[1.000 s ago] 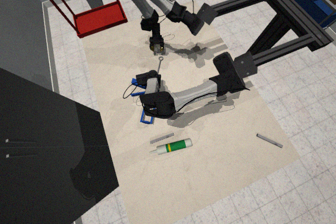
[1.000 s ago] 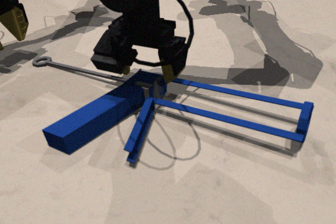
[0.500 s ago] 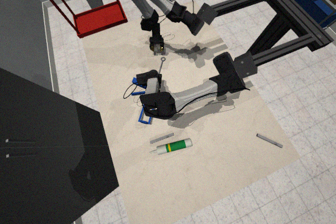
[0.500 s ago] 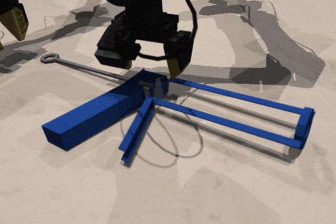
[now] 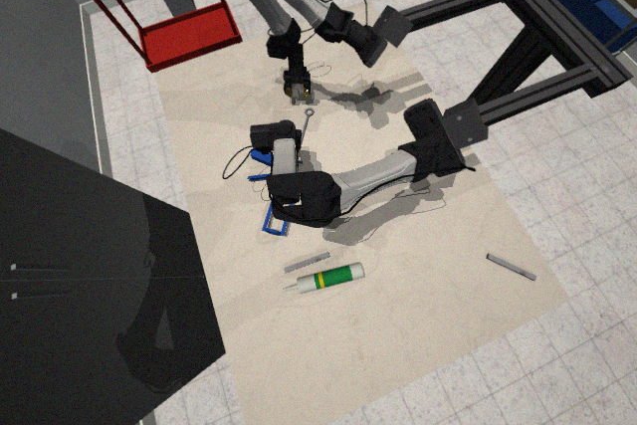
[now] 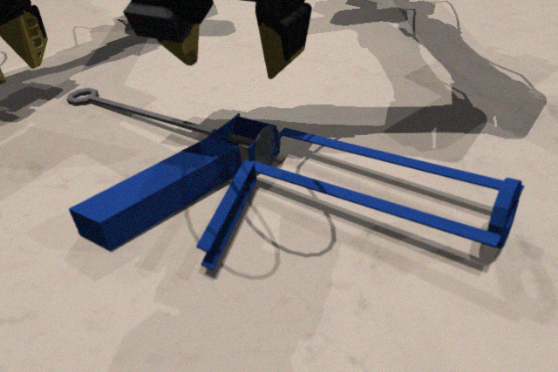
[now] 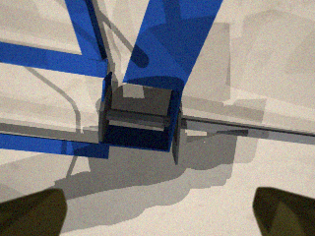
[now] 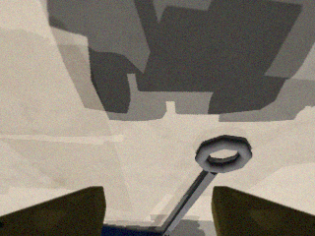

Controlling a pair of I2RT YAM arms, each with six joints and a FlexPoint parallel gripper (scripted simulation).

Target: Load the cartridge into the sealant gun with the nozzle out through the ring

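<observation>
top: the cartridge (image 5: 336, 277) lies well apart from the gun (image 5: 266, 225) (image 6: 153, 187) (image 7: 169, 44), its long axis crosswise, nozzle toward the worktop's (image 5: 390, 348) (image 6: 383, 314) cabinet-side edge.

exterior: plunger looks drawn back; i judge loading comes next: fetch and align the cartridge.

left wrist: my left fingers (image 6: 229, 68) stand wide, holding nothing.

right wrist: my right fingers (image 5: 302, 96) (image 6: 17, 72), half-open, hold nothing.
</observation>
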